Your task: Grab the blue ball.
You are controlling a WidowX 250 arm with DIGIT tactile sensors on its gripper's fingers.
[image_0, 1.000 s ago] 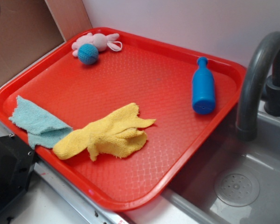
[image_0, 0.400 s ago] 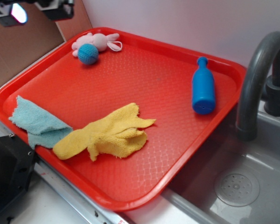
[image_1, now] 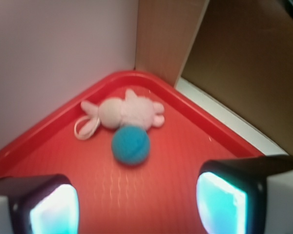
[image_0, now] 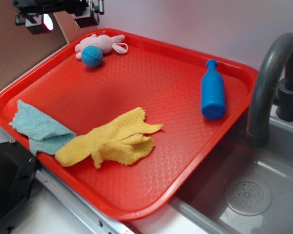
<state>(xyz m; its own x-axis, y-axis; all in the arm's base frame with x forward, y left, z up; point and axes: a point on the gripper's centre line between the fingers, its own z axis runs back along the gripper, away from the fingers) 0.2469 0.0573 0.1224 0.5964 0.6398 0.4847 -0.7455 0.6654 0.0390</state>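
Note:
The blue ball, small, round and teal with a knitted look, lies in the far left corner of the red tray. It touches a pink plush toy just behind it. My gripper hangs high over the tray's back left edge, up and to the left of the ball. In the wrist view the gripper is open, its two glowing pads wide apart and nothing between them; the ball sits ahead of the gap.
A yellow cloth and a light teal cloth lie near the tray's front left. A smooth blue bottle-shaped toy lies at the right. A grey faucet and sink are to the right; brown board at left.
The gripper came into the exterior view at the top left and has moved right, toward the tray's back corner. The ball and cloths have not moved.

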